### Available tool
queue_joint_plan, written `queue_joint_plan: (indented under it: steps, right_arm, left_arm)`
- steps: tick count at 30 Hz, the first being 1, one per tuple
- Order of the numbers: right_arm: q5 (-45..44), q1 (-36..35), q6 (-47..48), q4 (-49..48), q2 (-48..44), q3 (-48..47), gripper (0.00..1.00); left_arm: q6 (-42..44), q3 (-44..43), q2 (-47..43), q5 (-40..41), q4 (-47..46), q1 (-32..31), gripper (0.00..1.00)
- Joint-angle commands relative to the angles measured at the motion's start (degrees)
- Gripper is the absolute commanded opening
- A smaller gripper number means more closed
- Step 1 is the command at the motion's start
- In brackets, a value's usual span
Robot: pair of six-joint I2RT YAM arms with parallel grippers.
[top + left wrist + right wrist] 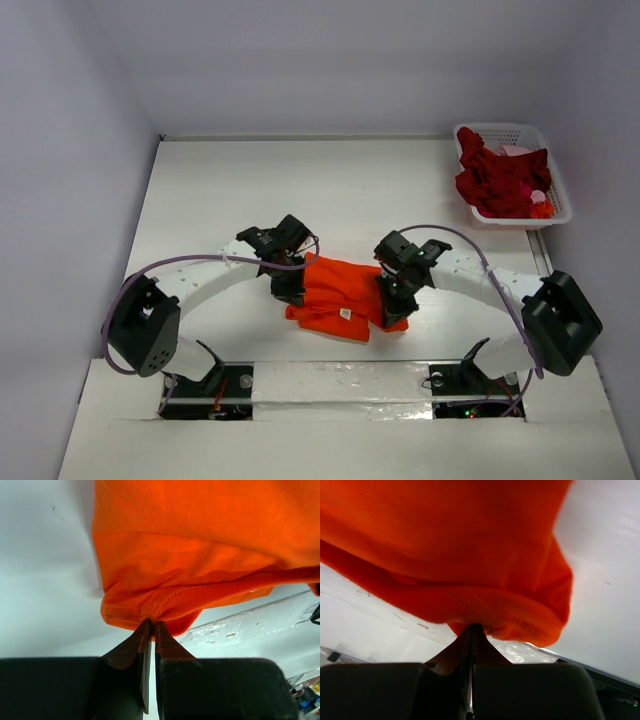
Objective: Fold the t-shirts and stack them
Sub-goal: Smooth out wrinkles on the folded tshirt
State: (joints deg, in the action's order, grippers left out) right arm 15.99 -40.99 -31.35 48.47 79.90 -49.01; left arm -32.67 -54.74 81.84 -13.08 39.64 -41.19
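The orange t-shirt (340,295) is near the 6 o'clock edge of the white bench (250,190), between the two arms. It is soft knit cloth, bunched up with folds and wrinkles, and wider than it is tall. A small white label (345,313) shows on its near side.

The left end effector (152,622) is at the shirt's 9 o'clock side. Its two thin dark fingers are pressed together and pinch a stitched hem, so the cloth puckers right at the tips. The right end effector (474,626) is at the shirt's 3 o'clock side. Its fingers are pressed together too, and they pinch a thick rolled edge of the same shirt.

The bench is smooth and flat.

At about 2 o'clock on the bench, well apart from the arms, sits a white plastic basket (555,165) with little holes in its walls. A dark red shirt (495,180) is heaped in it in a lumpy pile, with one part draped over the 9 o'clock rim. A bit of pink cloth (515,152) peeks out behind the red one.
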Motion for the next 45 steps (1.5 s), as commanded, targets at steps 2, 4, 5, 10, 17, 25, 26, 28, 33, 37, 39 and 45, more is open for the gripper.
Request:
queue_joint_plan:
  steps: [2,4,5,10,17,25,26,28,33,37,39,45]
  right_arm:
    - [1.59,-3.56,-0.72,-3.99,1.57,-0.38,0.0]
    - [1.41,-4.26,-1.16,-4.43,1.49,0.23,0.0]
    - [1.33,-4.79,-1.34,-4.52,1.4,0.58,0.0]
    - [0.45,-5.33,-2.74,-4.35,-0.44,2.69,0.0]
    - [0.27,-6.38,-4.24,-4.26,-2.64,4.8,0.0]
    - [-2.27,-7.61,-5.03,-1.89,-4.39,4.02,0.0]
    - [-2.89,-7.61,-5.29,-1.8,-5.18,3.84,0.0]
    - [-3.07,-7.61,-6.17,-1.88,-7.73,3.31,0.0]
    - [-2.45,-7.61,-5.91,-2.24,-6.43,4.54,0.0]
    - [-3.5,-8.14,-4.25,-1.71,-5.28,5.16,0.0]
    - [-4.21,-8.14,-3.72,-1.36,-4.31,5.42,0.0]
    - [-4.65,-8.67,-3.19,-0.66,-4.05,5.6,0.0]
  left_arm:
    - [-0.47,1.57,-1.95,-0.63,0.26,-0.29,0.0]
    - [-0.64,2.09,-2.39,-0.72,0.18,-0.29,0.0]
    - [-0.82,2.36,-2.65,-0.8,0.09,-0.29,0.0]
    - [-1.35,3.76,-3.53,-0.8,0.0,-0.29,0.0]
    - [-1.09,3.94,-4.24,-0.28,0.79,-0.29,0.0]
    - [-1.35,3.5,-4.58,-0.02,1.14,-0.29,0.0]
    - [-1.52,3.15,-4.94,0.51,1.49,-0.29,0.0]
    - [-2.14,2.36,-5.9,1.13,1.85,-0.29,0.0]
    - [-3.28,0.86,-6.96,0.96,2.99,-0.29,0.0]
    - [-3.19,4.28,-8.54,1.22,3.17,-0.29,0.0]
    - [-3.63,5.08,-9.33,1.13,3.08,-0.29,0.0]
    - [-4.25,6.84,-11.09,0.43,3.51,-0.29,0.0]
